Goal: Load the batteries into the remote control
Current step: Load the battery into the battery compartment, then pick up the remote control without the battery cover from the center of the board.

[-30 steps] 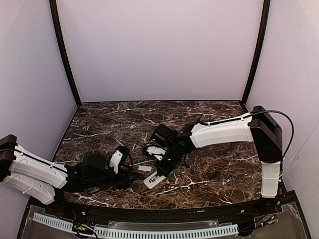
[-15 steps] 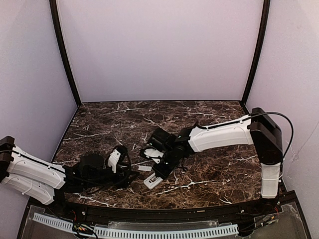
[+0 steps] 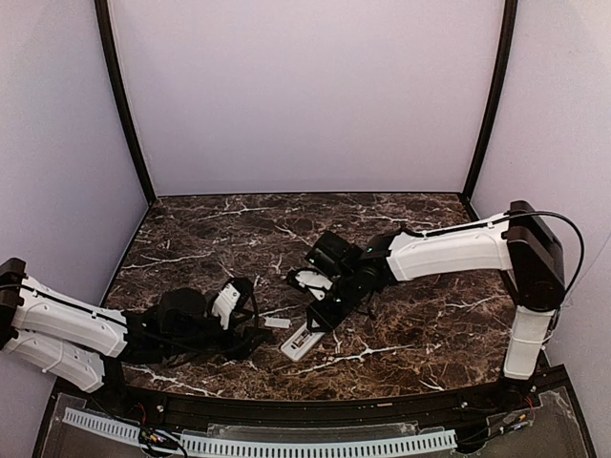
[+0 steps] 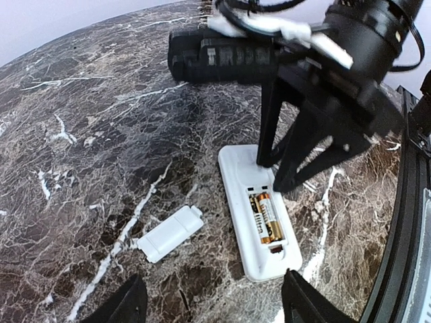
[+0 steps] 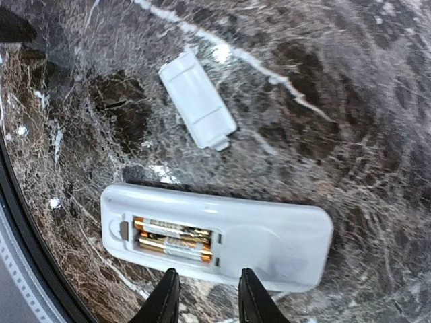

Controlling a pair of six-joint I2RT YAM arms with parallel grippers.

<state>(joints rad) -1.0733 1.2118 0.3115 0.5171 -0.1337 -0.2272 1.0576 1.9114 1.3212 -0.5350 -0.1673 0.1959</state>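
The white remote control (image 3: 304,341) lies back up on the marble table, its compartment open. Two reddish-brown batteries (image 4: 264,217) lie side by side inside it; they also show in the right wrist view (image 5: 173,239). The remote's plain back shows in both wrist views (image 4: 239,168) (image 5: 276,239). My right gripper (image 5: 207,299) is open and empty, its tips right over the remote's long edge beside the compartment (image 4: 274,175). My left gripper (image 4: 212,306) is open and empty, low, just short of the remote's near end (image 3: 256,336).
The small flat white cover piece (image 4: 170,233) lies loose on the table left of the remote, also seen from the right wrist (image 5: 197,99) and from above (image 3: 277,322). The table's black front edge (image 4: 404,202) runs close to the remote.
My right arm has swung a little right and back, and its gripper stands higher over the remote. The remote has shifted slightly right. The left arm has barely moved.
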